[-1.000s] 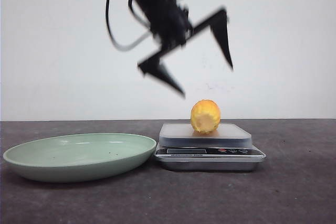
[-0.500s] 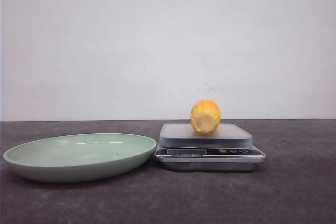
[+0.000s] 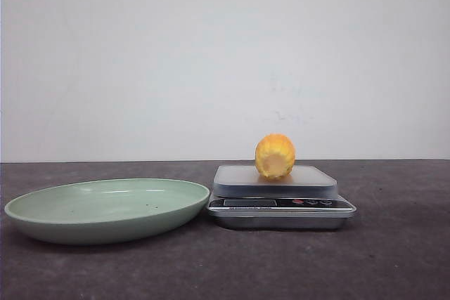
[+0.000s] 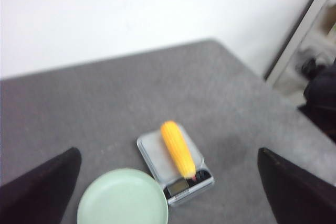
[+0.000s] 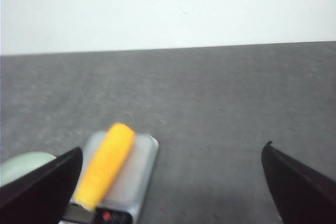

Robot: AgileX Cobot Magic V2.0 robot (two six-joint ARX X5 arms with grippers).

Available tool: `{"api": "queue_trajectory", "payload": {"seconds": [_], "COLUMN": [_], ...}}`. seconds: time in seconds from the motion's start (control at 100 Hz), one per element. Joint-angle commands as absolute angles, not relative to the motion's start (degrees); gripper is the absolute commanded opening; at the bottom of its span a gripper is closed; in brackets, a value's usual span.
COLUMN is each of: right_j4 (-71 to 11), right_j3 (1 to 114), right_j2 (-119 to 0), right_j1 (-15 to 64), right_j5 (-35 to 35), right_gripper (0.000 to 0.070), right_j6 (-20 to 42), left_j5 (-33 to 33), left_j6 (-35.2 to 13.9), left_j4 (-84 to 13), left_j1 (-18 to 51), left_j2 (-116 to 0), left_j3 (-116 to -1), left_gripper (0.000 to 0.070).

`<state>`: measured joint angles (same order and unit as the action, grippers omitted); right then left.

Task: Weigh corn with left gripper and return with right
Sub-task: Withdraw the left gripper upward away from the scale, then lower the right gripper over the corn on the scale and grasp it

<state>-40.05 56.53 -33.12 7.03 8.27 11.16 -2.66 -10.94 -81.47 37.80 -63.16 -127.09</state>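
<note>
I see the corn [image 3: 275, 156] resting end-on atop the kitchen scale [image 3: 281, 204], just right of an empty pale green plate [image 3: 42, 217] on my dark desk [image 3: 394, 258].

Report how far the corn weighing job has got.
Done: the corn lies on the scale, free of both arms. In hand: nothing; the left gripper and right gripper are open and empty. Left: the right gripper returns the corn, presumably to the green plate.

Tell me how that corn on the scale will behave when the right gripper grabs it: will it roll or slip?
The corn is a rounded cob lying lengthwise on the flat scale, so a sideways nudge would probably roll it. It looks stiff, unlikely to bend. Its ridged kernels should give the fingers some grip.
</note>
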Motion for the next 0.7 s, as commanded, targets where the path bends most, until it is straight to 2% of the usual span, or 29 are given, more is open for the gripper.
{"api": "queue_trajectory", "payload": {"seconds": [0.0,0.2,0.35,0.53,0.69], "right_j4": [-37.0,-25.6,-17.5,-15.3,-14.9], "right_j3": [57.0,57.0,57.0,57.0,57.1], "right_j2": [-35.2,-42.9,-50.8,-62.5,-73.5], "right_j1": [7.1,10.3,16.2,25.2,30.6], "right_j5": [9.5,13.5,13.1,7.4,1.8], "right_gripper": [0.0700,0.0700,0.0700,0.0700,0.0700], "right_j6": [15.4,19.1,21.0,22.7,23.9], "left_j5": [-4.9,-14.1,-18.4,-18.8,-22.1], "left_j6": [-9.9,-9.8,-9.4,-9.6,-9.7], "left_j4": [-83.5,-83.6,-83.7,-83.7,-83.7], "left_j1": [38.4,38.4,38.4,38.4,38.4], "left_j2": [-61.5,-55.4,-51.5,-46.4,-41.6], "left_j3": [-128.4,-127.7,-124.6,-115.7,-104.5], "left_gripper": [0.0700,0.0700,0.0700,0.0700,0.0700]}}
